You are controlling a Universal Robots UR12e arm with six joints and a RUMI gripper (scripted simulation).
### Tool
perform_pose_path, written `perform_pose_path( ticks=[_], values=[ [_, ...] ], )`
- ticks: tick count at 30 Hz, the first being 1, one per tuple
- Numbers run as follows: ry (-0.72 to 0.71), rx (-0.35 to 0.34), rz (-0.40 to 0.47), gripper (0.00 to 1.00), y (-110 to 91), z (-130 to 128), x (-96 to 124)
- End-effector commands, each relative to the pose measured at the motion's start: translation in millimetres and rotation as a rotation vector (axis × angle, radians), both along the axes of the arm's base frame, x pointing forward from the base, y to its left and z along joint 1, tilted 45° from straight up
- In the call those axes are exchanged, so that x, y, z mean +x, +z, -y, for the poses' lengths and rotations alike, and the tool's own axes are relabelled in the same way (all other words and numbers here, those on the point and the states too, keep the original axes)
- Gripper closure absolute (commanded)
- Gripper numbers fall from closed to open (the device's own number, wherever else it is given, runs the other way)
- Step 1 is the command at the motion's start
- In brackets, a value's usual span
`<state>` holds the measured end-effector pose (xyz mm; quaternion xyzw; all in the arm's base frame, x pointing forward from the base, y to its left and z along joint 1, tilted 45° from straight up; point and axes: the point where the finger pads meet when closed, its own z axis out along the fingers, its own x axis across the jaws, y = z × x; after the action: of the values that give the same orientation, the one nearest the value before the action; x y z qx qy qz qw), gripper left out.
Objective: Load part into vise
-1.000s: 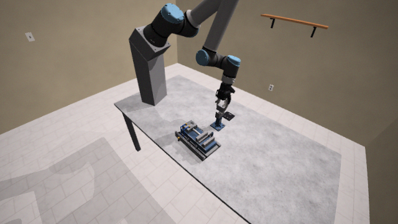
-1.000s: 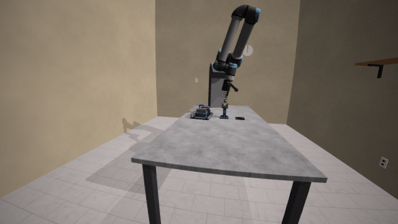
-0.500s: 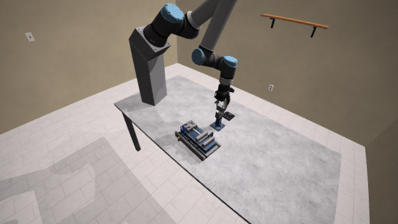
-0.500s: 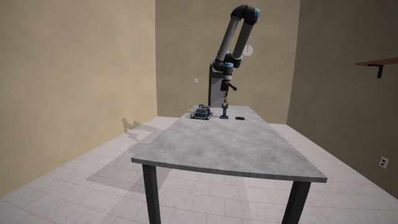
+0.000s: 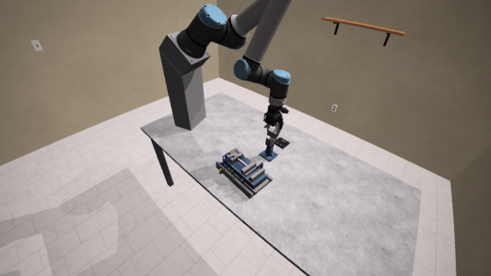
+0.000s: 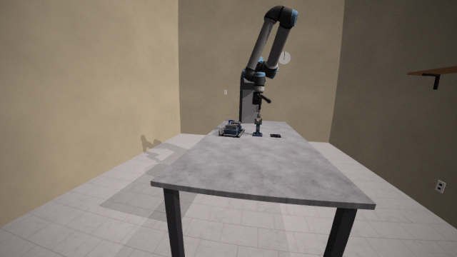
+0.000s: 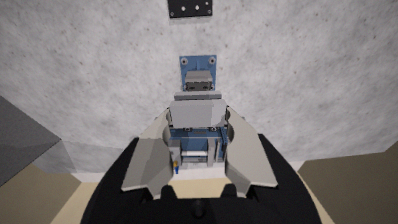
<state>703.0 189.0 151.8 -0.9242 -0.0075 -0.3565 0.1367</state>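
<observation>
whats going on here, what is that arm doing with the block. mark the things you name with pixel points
The robot's hand (image 5: 273,132) (image 7: 198,107) is closed on the block (image 7: 198,114) and holds it over the V-block stand (image 5: 268,154) (image 6: 257,134) (image 7: 198,62). Whether the block touches the stand, I can't tell. The vise (image 5: 247,169) (image 6: 231,131) sits beside the stand with its jaws apart, and the block is not loaded in it. The small black plate (image 5: 282,142) (image 6: 275,135) (image 7: 190,8) lies on the stand's other side.
</observation>
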Motion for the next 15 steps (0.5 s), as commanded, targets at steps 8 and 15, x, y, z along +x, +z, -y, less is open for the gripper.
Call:
perform_pose_path(
  ticks=[8, 15],
  values=[
    [0.011, 0.013, 0.003, 1.0, 0.5, 0.1, 0.0],
    [0.012, 0.013, 0.003, 1.0, 0.6, 0.1, 0.0]
  ],
)
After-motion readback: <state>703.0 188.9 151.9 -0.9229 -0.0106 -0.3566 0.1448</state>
